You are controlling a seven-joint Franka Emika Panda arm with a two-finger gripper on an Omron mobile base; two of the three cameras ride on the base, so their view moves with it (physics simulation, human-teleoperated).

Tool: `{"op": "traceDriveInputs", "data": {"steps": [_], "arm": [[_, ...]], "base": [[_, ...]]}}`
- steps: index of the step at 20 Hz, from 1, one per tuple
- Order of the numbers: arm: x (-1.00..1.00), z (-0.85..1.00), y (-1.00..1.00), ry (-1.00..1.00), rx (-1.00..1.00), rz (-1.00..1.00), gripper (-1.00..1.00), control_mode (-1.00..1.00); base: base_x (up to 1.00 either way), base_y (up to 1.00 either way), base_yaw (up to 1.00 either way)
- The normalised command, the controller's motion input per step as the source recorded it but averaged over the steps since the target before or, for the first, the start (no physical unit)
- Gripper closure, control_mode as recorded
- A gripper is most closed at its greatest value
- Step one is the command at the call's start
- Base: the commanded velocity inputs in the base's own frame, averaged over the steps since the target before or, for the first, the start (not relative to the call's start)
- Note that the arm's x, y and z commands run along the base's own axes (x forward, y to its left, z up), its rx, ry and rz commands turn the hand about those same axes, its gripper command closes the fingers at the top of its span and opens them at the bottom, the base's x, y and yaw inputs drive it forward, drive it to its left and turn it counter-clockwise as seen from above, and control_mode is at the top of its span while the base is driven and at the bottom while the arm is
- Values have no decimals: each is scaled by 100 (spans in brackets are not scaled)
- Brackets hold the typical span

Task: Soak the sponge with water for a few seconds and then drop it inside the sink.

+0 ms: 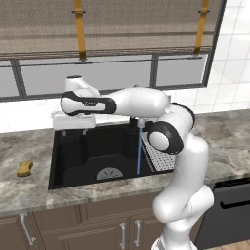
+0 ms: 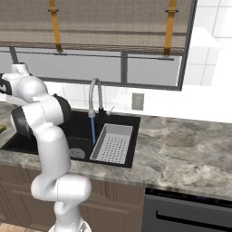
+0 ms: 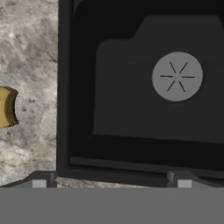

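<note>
No readable text, label, brand or number is showing anywhere; a small mark on the arm is appearing too blurred to read.

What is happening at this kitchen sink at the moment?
A white robot arm holds its open, empty gripper above the left part of the large black sink. A thin blue water stream runs from the faucet. The small yellow-orange sponge lies untouched on the marble counter, left of the sink.

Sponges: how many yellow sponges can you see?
1. The sponge lies on the marble counter, left of the black sink, outside the basin and away from the water. Nothing suggests another, though the arm hides part of the sink.
</note>
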Motion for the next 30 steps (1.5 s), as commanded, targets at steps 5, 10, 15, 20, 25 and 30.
{"op": "traceDriveInputs", "data": {"steps": [5, 10, 15, 20, 25, 30], "arm": [[0, -11, 28, -1, 4, 0, -100, -100], [0, -14, 24, 0, 1, 1, -100, -100], [0, -7, 20, 0, 0, 1, -100, -100], [0, 0, 20, 0, 0, 0, -100, -100], [0, 0, 26, 0, 0, 0, -100, -100], [0, -9, 30, 0, 0, 0, -100, -100]], "base": [[0, 0, 0], [0, 0, 0], [0, 0, 0], [0, 0, 0], [0, 0, 0], [0, 0, 0]]}}
